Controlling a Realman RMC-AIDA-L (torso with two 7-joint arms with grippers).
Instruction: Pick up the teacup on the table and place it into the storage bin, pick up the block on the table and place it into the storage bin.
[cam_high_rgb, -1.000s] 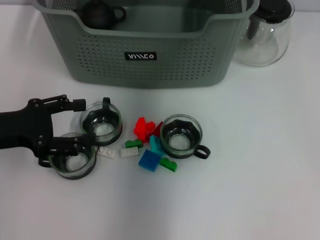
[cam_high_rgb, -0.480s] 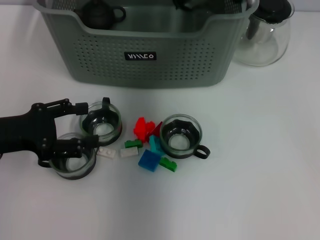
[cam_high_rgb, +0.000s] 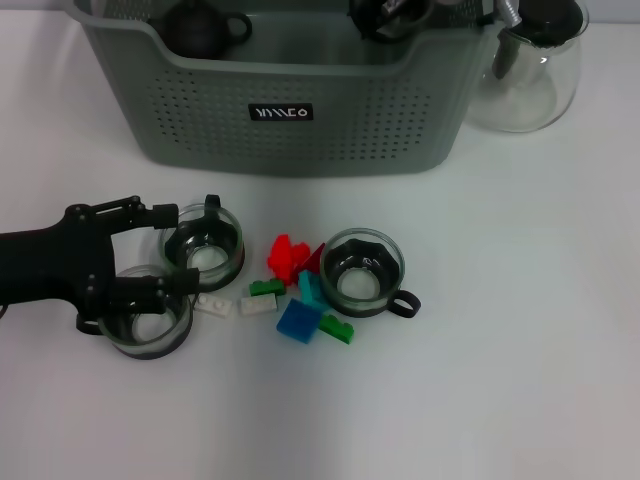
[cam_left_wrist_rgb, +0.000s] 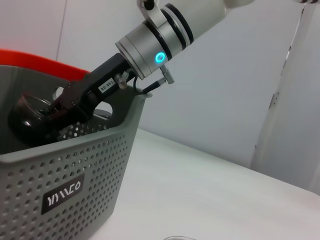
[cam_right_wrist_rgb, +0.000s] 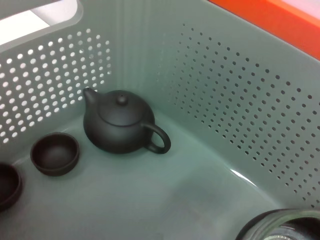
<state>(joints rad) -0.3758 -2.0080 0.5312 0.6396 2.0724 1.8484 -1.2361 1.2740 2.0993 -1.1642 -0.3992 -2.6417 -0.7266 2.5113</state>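
I see my left tool (cam_high_rgb: 150, 255) low over the bench (cam_high_rgb: 520, 330), its fingers spread wide beside two glass teacups: one finger lies over the near teacup (cam_high_rgb: 146, 312), the other reaches toward the rim of the second teacup (cam_high_rgb: 204, 243). A third teacup (cam_high_rgb: 364, 272) stands apart to the right, its handle pointing right. Between them lie the blocks: a red block (cam_high_rgb: 288, 256), a blue block (cam_high_rgb: 299, 321), green and white bricks beside them. My right tool (cam_high_rgb: 388, 16) is down inside the storage bin (cam_high_rgb: 300, 110) at its far right corner, clamped on a dark-rimmed glass teacup (cam_left_wrist_rgb: 31, 116); the left wrist view shows the grip. Inside the bin I see a black teapot (cam_right_wrist_rgb: 119, 122) and a small dark cup (cam_right_wrist_rgb: 54, 153) on the floor. A clear glass teapot (cam_high_rgb: 530, 62) stands right of the bin
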